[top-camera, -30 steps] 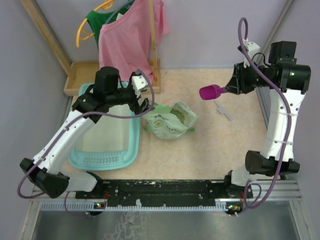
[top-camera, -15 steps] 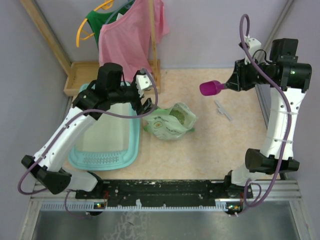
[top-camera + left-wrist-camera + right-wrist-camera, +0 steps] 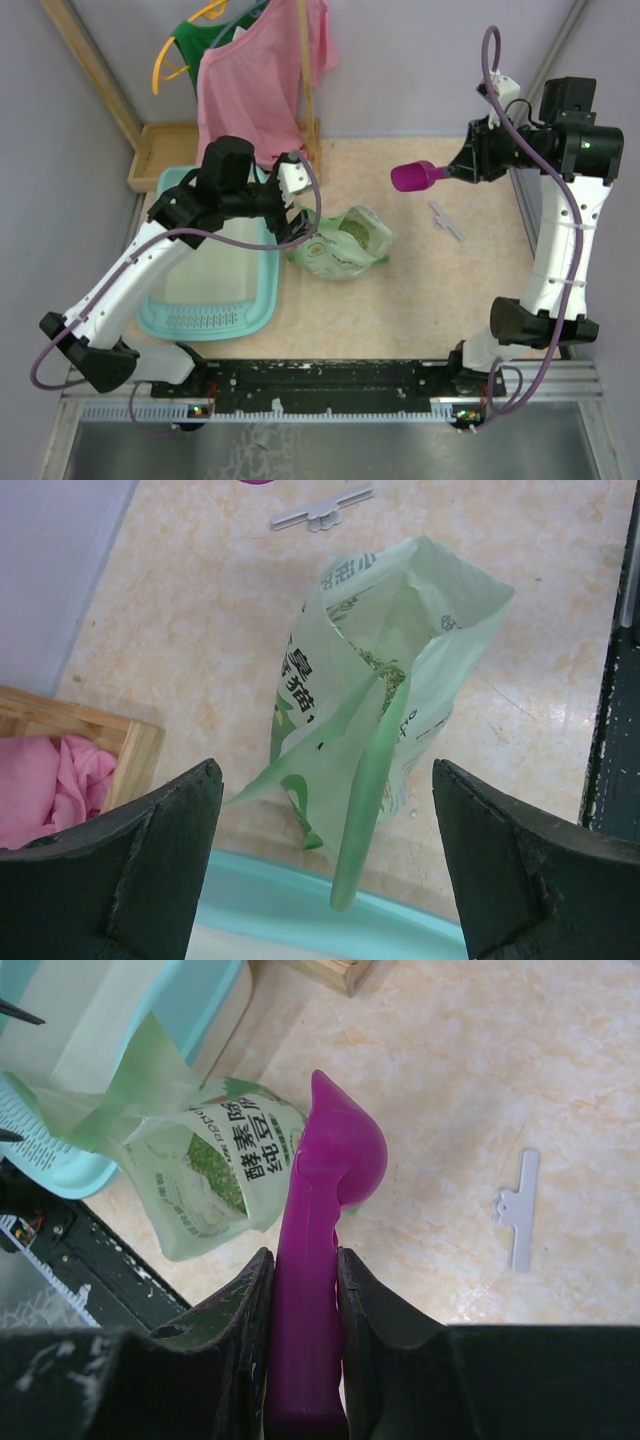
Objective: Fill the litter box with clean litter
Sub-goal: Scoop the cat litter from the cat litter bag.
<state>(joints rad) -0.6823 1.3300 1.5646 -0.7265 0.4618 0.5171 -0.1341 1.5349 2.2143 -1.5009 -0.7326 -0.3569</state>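
The light-teal litter box [image 3: 266, 288] lies at the left, its whitish base bare; its rim shows in the left wrist view [image 3: 300, 912] and the right wrist view [image 3: 205, 1000]. The clean litter [image 3: 350, 229] shows as green granules inside an open pale green bag [image 3: 345, 245] right of the box, also in the wrist views [image 3: 385, 678] [image 3: 215, 1165]. My left gripper [image 3: 303, 220] is open and empty, above the box's right rim, its jaws on either side of a bag flap [image 3: 325, 780]. My right gripper [image 3: 452, 172] [image 3: 303, 1260] is shut on a magenta scoop [image 3: 412, 176] [image 3: 335, 1150], held in the air right of the bag.
A white clip [image 3: 446, 220] lies on the table right of the bag. A wooden tray [image 3: 165, 150] stands behind the litter box, with a pink shirt [image 3: 255, 80] and a green garment on a yellow hanger [image 3: 190, 45] above it. Grey walls close in both sides.
My left gripper has moved only slightly right, still above the litter box's right rim beside the bag. My right gripper has carried the scoop slightly up and left.
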